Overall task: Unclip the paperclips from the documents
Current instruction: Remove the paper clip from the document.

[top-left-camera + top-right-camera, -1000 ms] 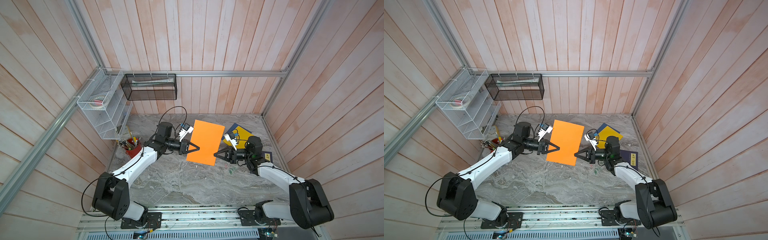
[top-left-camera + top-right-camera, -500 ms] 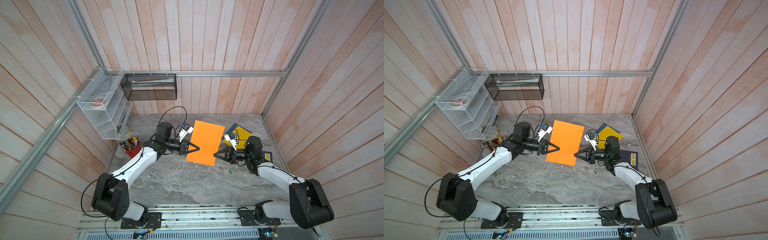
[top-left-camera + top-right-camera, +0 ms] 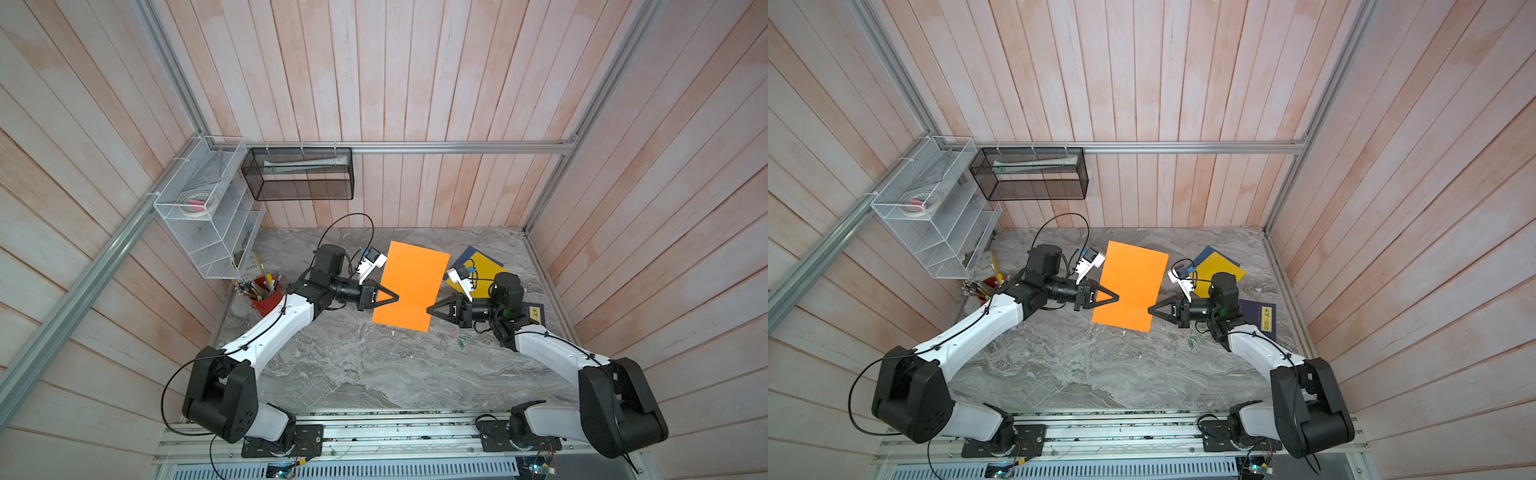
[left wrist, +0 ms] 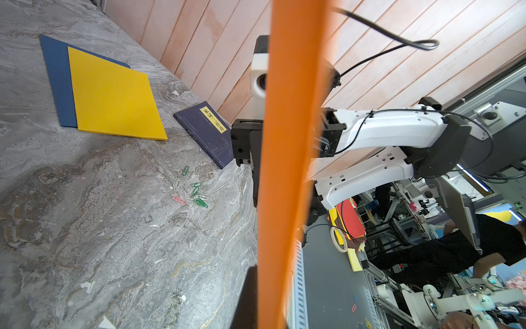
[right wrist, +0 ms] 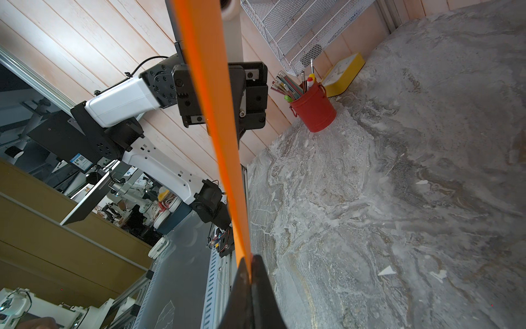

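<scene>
The orange document (image 3: 411, 286) (image 3: 1129, 286) hangs above the table, stretched between both grippers. My left gripper (image 3: 397, 297) (image 4: 264, 284) is shut on its left edge. My right gripper (image 3: 429, 310) (image 5: 251, 260) is shut on its right edge near the lower corner. In both wrist views the orange document (image 4: 284, 171) (image 5: 216, 114) shows almost edge-on. I cannot tell whether a clip sits on it. The yellow document (image 4: 113, 96) lies on the dark blue document (image 4: 57, 79) at the back right. Several loose paperclips (image 4: 193, 193) (image 3: 462, 341) lie on the table by the right arm.
A navy book (image 3: 534, 312) with a gold label lies under the right wrist. A red cup (image 3: 266, 296) of pens and a yellow box (image 5: 344, 74) stand at the left wall under a white wire rack (image 3: 208, 216). A black mesh basket (image 3: 299, 178) hangs on the back wall.
</scene>
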You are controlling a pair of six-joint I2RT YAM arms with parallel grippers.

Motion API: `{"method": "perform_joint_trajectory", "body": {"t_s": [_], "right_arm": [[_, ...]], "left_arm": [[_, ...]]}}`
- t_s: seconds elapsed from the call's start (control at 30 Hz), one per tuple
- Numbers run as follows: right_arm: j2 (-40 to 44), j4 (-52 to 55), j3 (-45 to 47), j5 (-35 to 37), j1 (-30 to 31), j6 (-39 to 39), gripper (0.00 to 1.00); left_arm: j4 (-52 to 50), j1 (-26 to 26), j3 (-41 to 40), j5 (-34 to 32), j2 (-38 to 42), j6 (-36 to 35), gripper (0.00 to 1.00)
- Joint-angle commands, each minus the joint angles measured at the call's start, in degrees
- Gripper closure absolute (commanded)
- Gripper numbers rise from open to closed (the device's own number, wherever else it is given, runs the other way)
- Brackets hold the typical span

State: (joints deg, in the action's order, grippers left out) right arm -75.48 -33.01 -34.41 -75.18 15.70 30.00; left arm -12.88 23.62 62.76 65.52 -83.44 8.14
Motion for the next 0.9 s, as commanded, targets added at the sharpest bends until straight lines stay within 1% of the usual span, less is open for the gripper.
{"method": "perform_joint_trajectory", "body": {"t_s": [0.0, 0.13, 0.5, 0.87], "right_arm": [[0.42, 2.20, 0.16, 0.12, -0.26, -1.17, 0.95], [0.51, 2.43, 0.21, 0.22, -0.25, -1.26, 0.95], [0.51, 3.25, -0.35, 0.21, -0.24, -1.74, 0.91], [0.42, 4.82, -0.84, 0.13, -0.33, -2.73, 0.93]], "left_arm": [[0.25, -0.85, -0.06, -0.75, 2.31, -1.11, 1.00], [0.16, -1.03, 0.07, -0.83, 2.45, -1.20, 1.00], [0.08, -1.38, 0.22, -0.94, 2.58, -1.37, 1.00], [-0.28, -1.56, 0.43, -0.96, 2.52, -1.63, 1.00]]}}
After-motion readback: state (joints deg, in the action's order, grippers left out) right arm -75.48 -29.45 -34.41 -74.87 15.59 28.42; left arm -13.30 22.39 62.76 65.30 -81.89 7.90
